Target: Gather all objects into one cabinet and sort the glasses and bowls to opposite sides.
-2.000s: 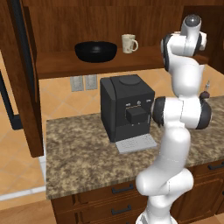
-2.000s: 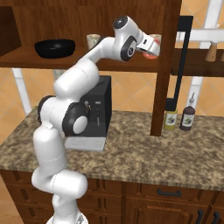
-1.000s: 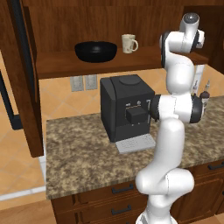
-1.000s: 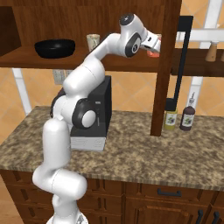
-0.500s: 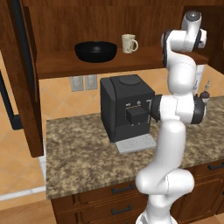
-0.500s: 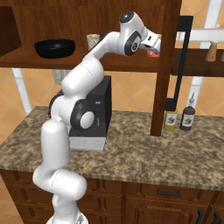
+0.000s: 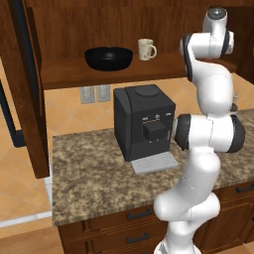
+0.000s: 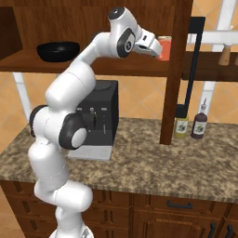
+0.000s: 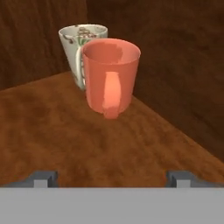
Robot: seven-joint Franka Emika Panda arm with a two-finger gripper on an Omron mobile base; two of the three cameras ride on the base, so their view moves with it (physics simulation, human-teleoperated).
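Granite counter (image 7: 94, 183) runs along the front of the kitchen, and on it, nearest the base, stands a black coffee machine (image 7: 144, 126) with its grey drip tray pointing forward; the white arm rises just beside it and bends up past its right side. Farther right on the counter, two sauce bottles (image 8: 190, 124) stand close together by the foot of the open cabinet door (image 8: 174, 69), whose long black handle (image 8: 190, 69) faces outward. Above the machine, the cabinet (image 7: 124, 34) shelf carries a black bowl (image 7: 108, 57) toward its left end, with a cream mug (image 7: 146, 49) close by to its right. The gripper (image 9: 113, 177) reaches in at the shelf's right end, its two fingertips set wide apart and holding nothing, with bare wood between them. Ahead of it an orange mug (image 9: 111, 74) stands upright, handle facing the camera, apart from the fingertips. Right behind it, touching or nearly so, is a second cream mug (image 9: 77, 46) with a faint print. Both sit close to the back corner: the dark side wall rises just to their right and the back wall just behind, while open shelf stretches to the left.
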